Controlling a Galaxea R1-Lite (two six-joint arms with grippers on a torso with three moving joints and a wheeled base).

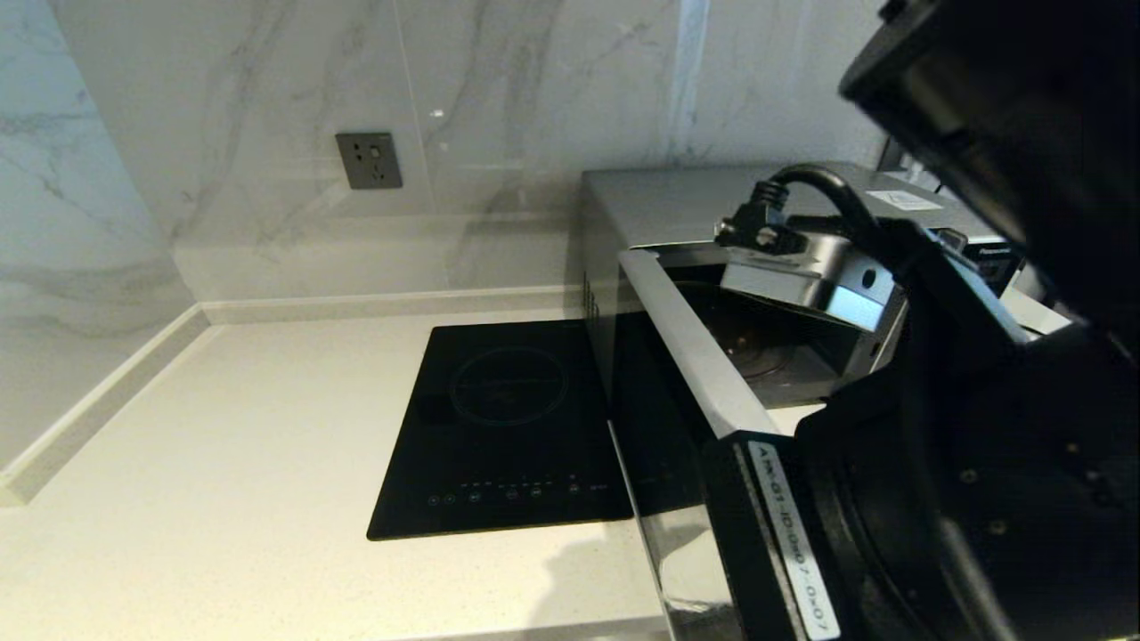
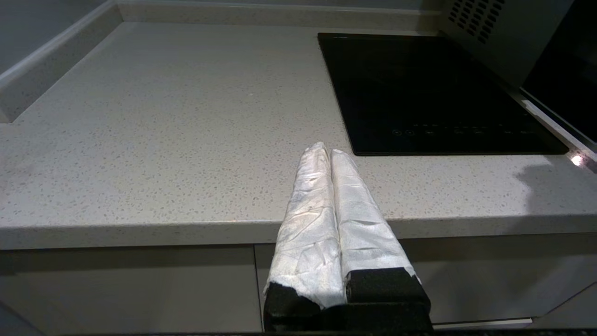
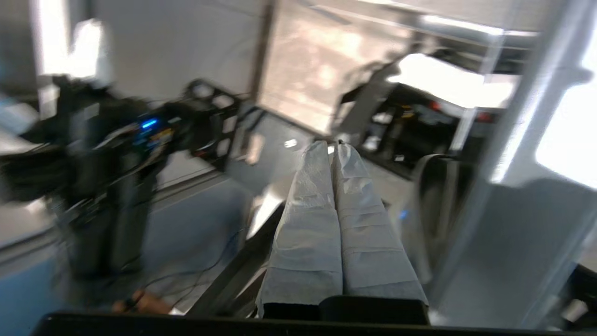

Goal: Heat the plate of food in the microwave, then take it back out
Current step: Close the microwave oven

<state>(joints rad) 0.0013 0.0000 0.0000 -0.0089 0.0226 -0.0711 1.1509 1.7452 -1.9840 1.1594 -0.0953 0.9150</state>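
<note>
My right gripper [image 3: 332, 148] has its two white-wrapped fingers pressed flat together with nothing between them, raised above the counter at the open microwave door and pointing mostly downward. My left gripper [image 2: 329, 153] is likewise clenched on nothing, parked low at the near edge of the pale speckled stone counter [image 1: 223, 463].

The boxy silver microwave [image 1: 695, 200] stands at the right of the counter, its dark glass door [image 1: 663, 418] swung out toward me. What I can see of the cavity past my own arm shows a bare round turntable; the plate of food is not visible in any view, so I cannot tell where it sits.

I judge the step to be a swing of the right arm across the doorway. To do it well I should keep my wrist clear of the door's brushed metal top edge, which is hard and thin, and move slowly.

Left of the microwave lies a flat, glossy black induction hob [image 1: 508, 427], smooth and reflective.
</note>
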